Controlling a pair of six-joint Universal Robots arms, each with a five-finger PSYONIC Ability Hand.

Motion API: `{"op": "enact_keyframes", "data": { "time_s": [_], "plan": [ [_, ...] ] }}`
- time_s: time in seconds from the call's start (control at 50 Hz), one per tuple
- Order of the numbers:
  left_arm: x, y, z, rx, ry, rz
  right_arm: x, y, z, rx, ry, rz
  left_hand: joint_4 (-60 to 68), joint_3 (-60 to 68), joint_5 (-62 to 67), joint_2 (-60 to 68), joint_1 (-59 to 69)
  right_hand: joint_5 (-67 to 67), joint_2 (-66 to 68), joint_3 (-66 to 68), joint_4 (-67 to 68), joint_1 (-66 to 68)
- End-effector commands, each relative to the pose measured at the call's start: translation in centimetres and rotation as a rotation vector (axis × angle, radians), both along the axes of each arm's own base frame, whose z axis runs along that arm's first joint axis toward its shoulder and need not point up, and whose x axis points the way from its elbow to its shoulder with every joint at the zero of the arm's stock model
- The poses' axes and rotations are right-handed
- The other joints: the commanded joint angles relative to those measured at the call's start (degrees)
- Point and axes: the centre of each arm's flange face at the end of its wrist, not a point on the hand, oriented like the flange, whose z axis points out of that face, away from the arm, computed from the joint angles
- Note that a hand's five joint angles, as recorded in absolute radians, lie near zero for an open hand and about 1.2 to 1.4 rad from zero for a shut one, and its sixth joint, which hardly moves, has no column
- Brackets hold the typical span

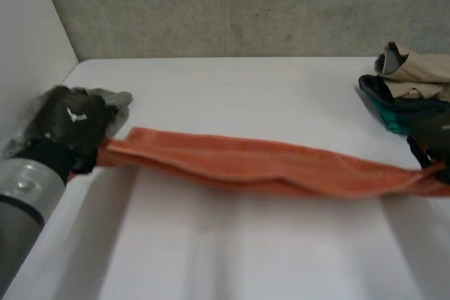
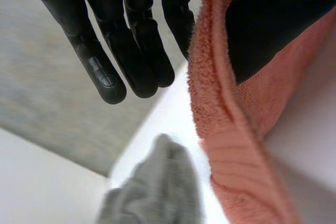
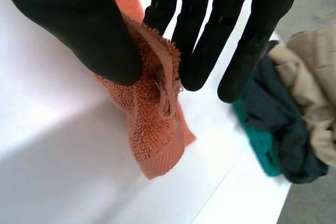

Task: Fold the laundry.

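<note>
My left hand [image 1: 70, 126] and right hand [image 3: 79, 30] each pinch an end of the towel [image 1: 267, 166], stretched between them. Grips look shallow; pulling harder could slip a corner free.

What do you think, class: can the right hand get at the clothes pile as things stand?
Probably not yet: the pile lies just beside the right hand, nothing between, but the hand is pinching the towel and must let go first.

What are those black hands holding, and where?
An orange towel, stretched between them above the table: the left hand pinches one short end, the right hand pinches the other.
</note>
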Motion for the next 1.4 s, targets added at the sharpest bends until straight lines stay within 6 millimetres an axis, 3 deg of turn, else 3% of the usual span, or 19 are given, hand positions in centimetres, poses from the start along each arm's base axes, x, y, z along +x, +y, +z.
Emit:
{"op": "enact_keyframes", "data": {
  "time_s": [0.02, 0.08, 0.12, 0.18, 0.22, 0.26, 0.3, 0.34, 0.42, 0.5, 0.56, 0.66, 0.7, 0.8, 1.02, 1.06, 1.22, 1.32, 1.4],
  "plan": [
    [-0.7, -0.8, -6.0, 0.279, -0.095, -0.060, -0.1, -0.4, -3.9, 0.138, 0.053, 0.035, 11.03, 11.49, 13.76, 11.20, 13.21, 13.96, 13.02, 11.64, 11.21, 16.46],
    [-1.0, -3.1, -7.8, 0.324, -0.111, -0.036, -0.4, -2.5, -6.8, 0.190, 0.089, 0.011, 11.03, 11.49, 13.76, 11.20, 13.21, 13.96, 13.02, 11.64, 11.21, 16.46],
    [-1.2, -5.3, -8.5, 0.319, -0.112, -0.011, -0.6, -3.8, -7.5, 0.179, 0.118, -0.015, 11.03, 11.49, 13.76, 11.20, 13.21, 13.96, 13.02, 11.64, 11.21, 16.46],
    [-1.8, -8.0, -8.4, 0.270, -0.100, 0.007, 0.2, -6.2, -7.4, 0.086, 0.158, -0.048, 11.03, 11.49, 13.76, 11.20, 13.21, 13.96, 13.02, 11.64, 11.21, 16.46],
    [-2.7, -11.0, -6.9, 0.162, -0.072, 0.014, 1.1, -7.6, -6.5, 0.005, 0.147, -0.061, 11.03, 11.49, 13.76, 11.20, 13.21, 13.96, 13.02, 11.64, 11.21, 16.46],
    [-3.4, -13.0, -5.3, 0.067, -0.049, 0.012, 2.8, -10.0, -4.4, -0.151, 0.093, -0.074, 11.03, 11.49, 13.76, 11.20, 13.21, 13.96, 13.02, 11.64, 11.21, 16.46],
    [-4.3, -15.6, -2.0, -0.101, -0.012, 0.011, 3.5, -11.1, -2.8, -0.246, 0.051, -0.080, 11.03, 11.49, 13.76, 11.20, 13.21, 13.96, 13.02, 11.64, 11.21, 16.46],
    [-4.7, -17.2, 0.8, -0.232, 0.019, 0.015, 4.4, -12.9, 0.5, -0.430, -0.034, -0.096, 11.03, 11.49, 13.76, 11.20, 13.21, 13.96, 13.02, 11.64, 11.21, 16.46],
    [-5.4, -19.4, 9.7, -0.650, 0.150, 0.032, 5.1, -15.0, 7.8, -0.856, -0.256, -0.111, 11.03, 11.49, 13.76, 11.20, 13.21, 13.96, 13.02, 11.64, 11.21, 16.46],
    [-5.6, -19.3, 12.7, -0.813, 0.226, 0.046, 5.1, -14.7, 12.0, -1.126, -0.399, -0.100, 11.03, 11.49, 13.76, 11.20, 13.21, 13.96, 13.02, 11.64, 11.21, 16.46],
    [-5.3, -18.9, 13.3, -0.837, 0.252, 0.076, 5.2, -14.4, 12.0, -1.149, -0.408, -0.087, 11.03, 11.49, 13.76, 11.20, 13.21, 13.96, 13.02, 11.64, 11.21, 16.46],
    [-4.5, -18.0, 10.4, -0.693, 0.230, 0.114, 5.7, -14.1, 9.6, -1.014, -0.388, -0.086, 11.03, 11.49, 13.76, 11.20, 13.21, 13.96, 13.02, 11.64, 11.21, 16.46],
    [-4.3, -17.5, 8.0, -0.607, 0.227, 0.109, 5.9, -14.0, 8.0, -0.934, -0.374, -0.079, 11.03, 11.49, 13.76, 11.20, 13.21, 13.96, 13.02, 11.64, 11.21, 16.46],
    [-4.0, -15.9, 2.7, -0.440, 0.208, 0.096, 6.5, -13.3, 1.5, -0.634, -0.339, -0.036, 11.03, 11.49, 13.76, 11.20, 13.21, 13.96, 13.02, 11.64, 11.21, 16.46],
    [-2.5, -12.6, -7.8, -0.131, 0.084, 0.108, 6.1, -10.7, -8.3, -0.286, -0.289, -0.041, 11.03, 11.49, 13.76, 11.20, 13.21, 13.96, 13.02, 11.64, 11.21, 16.46],
    [-2.3, -11.7, -9.8, -0.072, 0.057, 0.106, 6.0, -10.1, -9.1, -0.256, -0.284, -0.044, 11.03, 11.49, 13.76, 11.20, 13.21, 13.96, 13.02, 11.64, 11.21, 16.46],
    [-1.6, -10.3, -12.7, 0.015, 0.022, 0.103, 5.5, -7.5, -11.9, -0.139, -0.260, -0.060, 9.38, 9.85, 12.11, 9.55, 11.56, 13.96, 13.02, 11.64, 11.21, 16.46],
    [0.0, -11.5, -13.5, 0.031, 0.015, 0.145, 3.9, -7.5, -12.0, -0.130, -0.247, -0.107, -25.07, -24.61, -22.34, -24.90, -22.89, 13.96, 13.02, 11.64, 11.21, 16.46],
    [1.6, -12.7, -13.5, 0.021, 0.019, 0.196, 2.8, -7.7, -11.6, -0.128, -0.247, -0.138, -29.15, -28.69, -26.42, -28.98, -26.97, 13.96, 13.02, 11.64, 11.21, 16.46]
  ]
}}
